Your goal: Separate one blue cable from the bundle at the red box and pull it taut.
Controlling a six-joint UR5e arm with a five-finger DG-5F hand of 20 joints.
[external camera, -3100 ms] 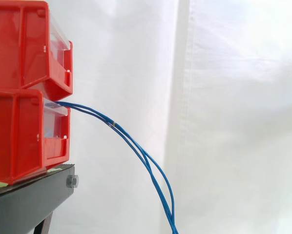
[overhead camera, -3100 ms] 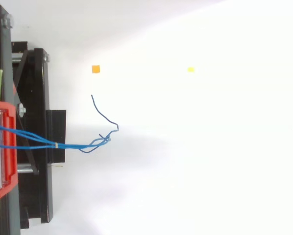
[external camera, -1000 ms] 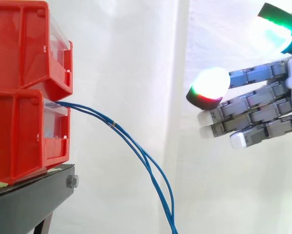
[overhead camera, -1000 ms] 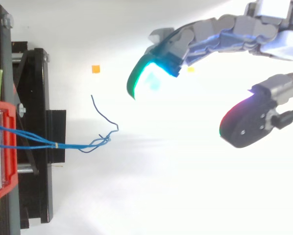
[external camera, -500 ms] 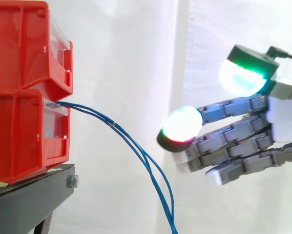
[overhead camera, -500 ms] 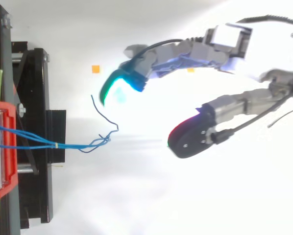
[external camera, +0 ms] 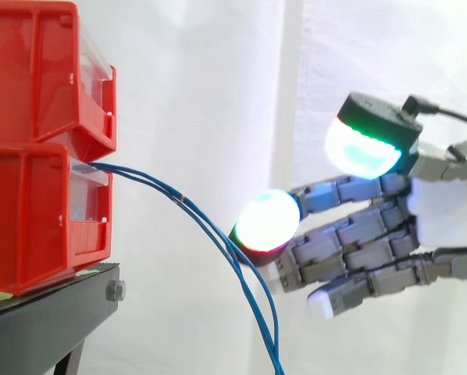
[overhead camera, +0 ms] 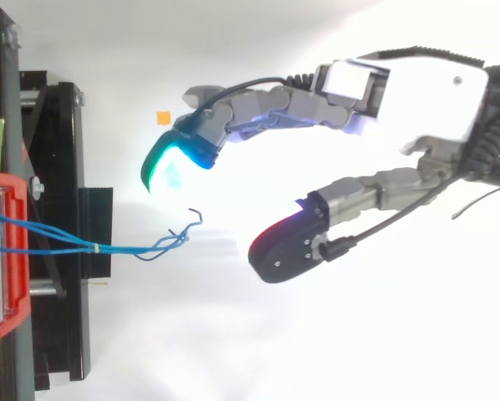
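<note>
Spread and holding nothing, the robot hand (external camera: 444,226) is moving in from the right edge to mid-frame, a glowing pad (external camera: 266,220) now just beside the blue cables (external camera: 180,200) drooping from the lower red box (external camera: 38,211) at left; separating a strand is likely next

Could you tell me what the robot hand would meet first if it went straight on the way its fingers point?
Most likely the blue cables hanging just ahead of the open robot hand, then the lower red bin. Depth is unclear, so it might pass beside them.
</note>
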